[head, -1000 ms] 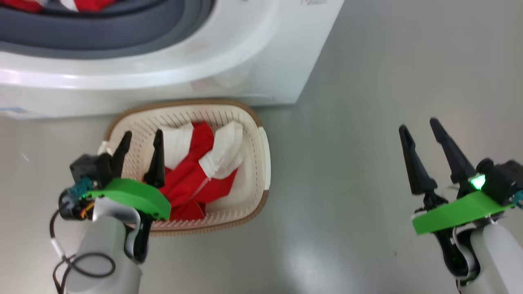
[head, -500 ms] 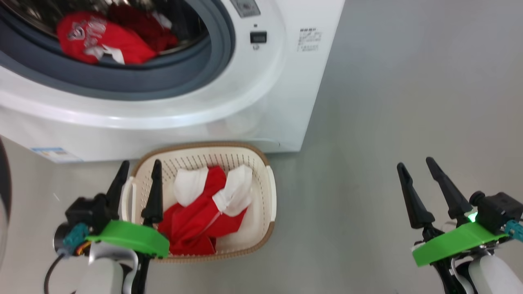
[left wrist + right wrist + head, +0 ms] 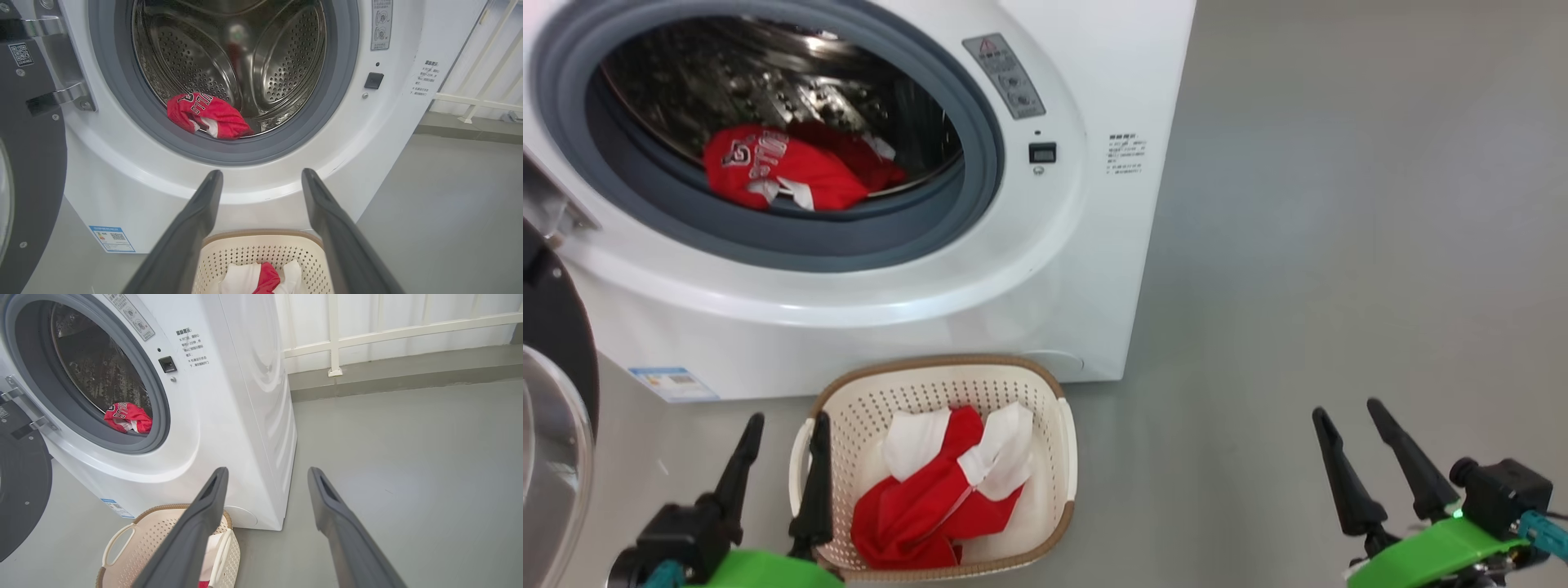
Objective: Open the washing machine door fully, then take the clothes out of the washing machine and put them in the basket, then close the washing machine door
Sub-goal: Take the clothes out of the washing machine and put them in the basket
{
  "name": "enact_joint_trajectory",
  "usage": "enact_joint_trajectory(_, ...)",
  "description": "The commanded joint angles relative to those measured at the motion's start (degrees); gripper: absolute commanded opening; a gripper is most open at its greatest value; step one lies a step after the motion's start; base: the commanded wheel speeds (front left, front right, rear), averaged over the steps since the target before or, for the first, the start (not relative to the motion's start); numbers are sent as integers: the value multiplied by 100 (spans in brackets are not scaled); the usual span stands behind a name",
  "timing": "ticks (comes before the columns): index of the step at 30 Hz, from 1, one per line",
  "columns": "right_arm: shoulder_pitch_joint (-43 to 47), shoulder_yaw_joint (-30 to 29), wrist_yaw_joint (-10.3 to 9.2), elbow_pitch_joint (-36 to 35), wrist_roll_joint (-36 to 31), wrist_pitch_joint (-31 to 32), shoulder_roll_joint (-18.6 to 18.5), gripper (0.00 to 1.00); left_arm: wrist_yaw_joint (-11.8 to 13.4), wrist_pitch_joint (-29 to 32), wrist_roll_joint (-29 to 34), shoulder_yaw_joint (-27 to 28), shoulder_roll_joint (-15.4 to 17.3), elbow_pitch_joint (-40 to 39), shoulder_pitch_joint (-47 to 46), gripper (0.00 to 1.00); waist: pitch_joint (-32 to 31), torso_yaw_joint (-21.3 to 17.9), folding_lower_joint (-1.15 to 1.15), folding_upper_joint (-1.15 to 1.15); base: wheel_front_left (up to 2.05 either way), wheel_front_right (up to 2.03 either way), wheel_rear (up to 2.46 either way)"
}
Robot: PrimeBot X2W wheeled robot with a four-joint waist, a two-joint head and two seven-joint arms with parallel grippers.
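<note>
2 grippers show low in the head view, both in front of the washing machine [image 3: 1045, 269]. Your left gripper [image 3: 789, 420] hangs in front of the machine's lower left. Its fingers are spread wide and nothing is between them. From the head its inner finger overlaps the left handle of the basket [image 3: 931, 384], and you cannot tell whether they touch. Your right gripper [image 3: 1346, 408] sits out past the machine's right front corner, over bare grey floor [image 3: 1339, 245], also spread wide and empty.

The door [image 3: 36, 171] is swung open to the machine's left on its metal hinge [image 3: 69, 96]. Its black rim and clear glass bowl sit at the left edge of your head view.

Inside the machine, a crumpled red jersey [image 3: 776, 167] with white lettering lies at the bottom front of the steel drum [image 3: 196, 61], resting against the grey gasket [image 3: 980, 163]. A darker red piece [image 3: 849, 151] lies just behind it.

The basket stands on the floor just in front of the machine's base, below the opening and right of the blue label [image 3: 672, 382]. 1 red and white garment [image 3: 947, 498] is bunched inside it.
</note>
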Motion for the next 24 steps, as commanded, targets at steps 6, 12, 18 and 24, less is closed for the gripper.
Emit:
enact_joint_trajectory(6, 375, 61, 29, -149, 43, -37, -104, 100, -32, -30, 26, 293, 116, -570, 550, 100, -393, -61, 0, 0, 0, 0, 0)
enact_joint_trajectory(12, 563, 26, 29, -162, 47, -37, -105, 100, -32, -30, 17, 435, 116, -817, 879, 100, -496, -96, 0, 0, 0, 0, 0)
enact_joint_trajectory(18, 706, -3, 29, -170, 48, -37, -100, 100, -31, -30, -165, 578, 116, -1027, 1255, 100, -570, -130, 0, 0, 0, 0, 0)
enact_joint_trajectory(24, 731, -44, 29, -206, 48, -37, -70, 100, 26, -30, -254, 549, 115, -1103, 1352, 100, -539, -123, 0, 0, 0, 0, 0)
